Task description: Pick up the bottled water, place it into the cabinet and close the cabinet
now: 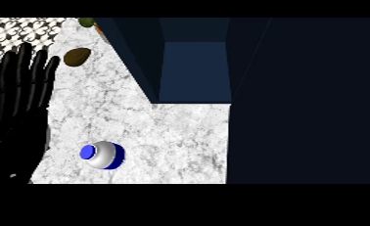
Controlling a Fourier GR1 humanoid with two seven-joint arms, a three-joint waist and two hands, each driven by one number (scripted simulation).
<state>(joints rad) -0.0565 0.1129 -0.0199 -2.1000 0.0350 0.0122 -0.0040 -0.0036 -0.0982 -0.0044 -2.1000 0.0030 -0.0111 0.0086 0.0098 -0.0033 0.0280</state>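
Left hand (25,88) rests with fingers straight beside the bottled water (103,154); cabinet (194,71) stands open.

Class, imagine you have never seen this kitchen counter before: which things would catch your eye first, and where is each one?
The bottled water stands out first: a white and blue bottle with a blue cap, alone on the marble counter at lower left. Next is the open dark blue cabinet at top centre, its door filling the right side. The black left hand rests open at the left edge, fingers up, beside a small brown object.
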